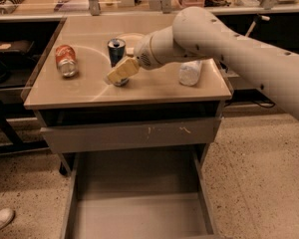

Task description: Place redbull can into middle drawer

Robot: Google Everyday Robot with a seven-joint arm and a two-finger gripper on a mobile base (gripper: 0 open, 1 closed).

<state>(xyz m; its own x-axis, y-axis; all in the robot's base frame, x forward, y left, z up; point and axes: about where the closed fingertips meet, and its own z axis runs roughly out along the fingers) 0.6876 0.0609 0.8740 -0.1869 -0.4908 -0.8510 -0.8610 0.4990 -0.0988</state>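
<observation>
The gripper [122, 71] is sitting at the base of the can [116, 48], upper centre, seemingly lining up a grasp. Its grip cannot be told. The drawer [139, 218] is standing open below to receive the can.

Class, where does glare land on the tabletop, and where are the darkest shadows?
Camera view: warm yellowish light; a pale curved streak, likely glare, arcs over the tan tabletop left of the tall slim blue-and-silver can; the beige claw sits at the can's base, over a small dark shadow; darkest band under the tabletop, above the open grey metal drawer.
</observation>
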